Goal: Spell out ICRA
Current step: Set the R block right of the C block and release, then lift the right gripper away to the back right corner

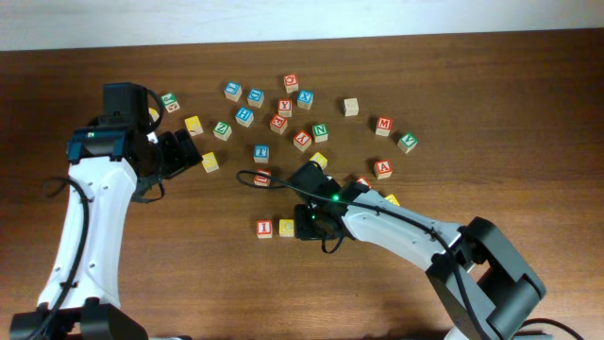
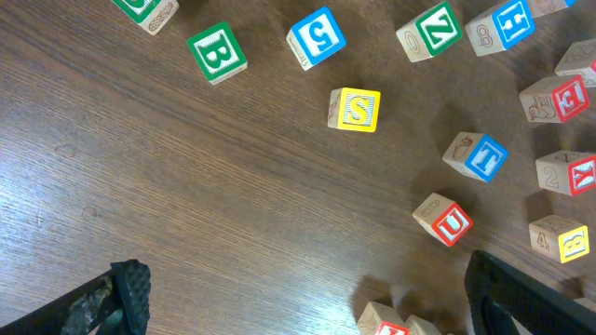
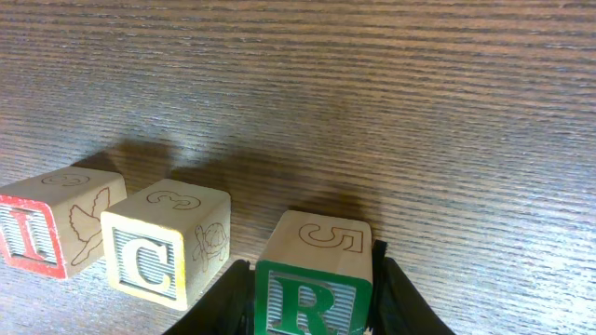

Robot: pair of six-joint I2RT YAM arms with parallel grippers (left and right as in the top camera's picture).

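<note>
A red I block (image 1: 264, 228) and a yellow C block (image 1: 286, 227) stand side by side on the table; they also show in the right wrist view as I (image 3: 37, 233) and C (image 3: 158, 244). My right gripper (image 1: 308, 227) is shut on a green R block (image 3: 315, 274), held just right of the C block at table level. A red A block (image 1: 382, 169) lies to the right among loose blocks. My left gripper (image 1: 185, 151) is open and empty, hovering at the left near a yellow S block (image 2: 355, 110).
Several loose letter blocks are scattered across the far middle of the table, among them a blue T (image 2: 477, 156), a red U (image 2: 444, 220), a green B (image 2: 217, 52), a red M (image 1: 383, 125) and a plain wood block (image 1: 351, 107).
</note>
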